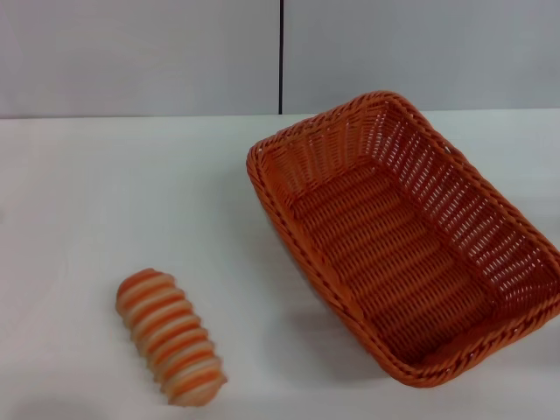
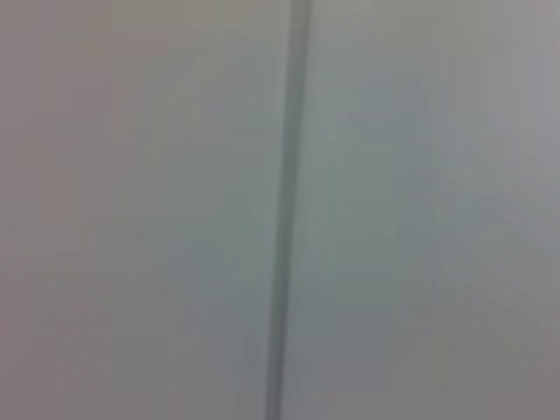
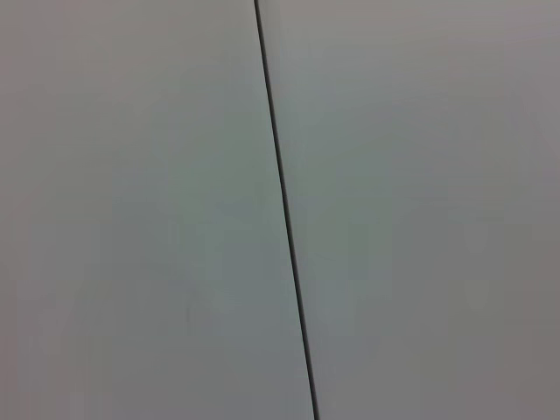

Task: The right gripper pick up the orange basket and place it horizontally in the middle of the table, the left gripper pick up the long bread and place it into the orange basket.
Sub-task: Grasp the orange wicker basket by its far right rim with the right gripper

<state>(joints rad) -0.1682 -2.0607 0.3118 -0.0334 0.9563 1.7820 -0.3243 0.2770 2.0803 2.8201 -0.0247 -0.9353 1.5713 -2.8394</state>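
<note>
White bench [image 1: 105, 201] spans head view, grey panelled wall [image 1: 140, 52] with dark vertical seam [image 1: 281, 57] behind. Orange basket [image 1: 525, 254] sits on bench, right of centre, long axis skewed diagonally, open side up, nothing inside. Long bread [image 1: 171, 338] lies on bench, left of basket and well apart, nearer the robot, also diagonal. Neither claw visible in any view, so placement relative to claws and their opening cannot be told. Both wrist views show only wall panels and seam [image 3: 284, 210].
</note>
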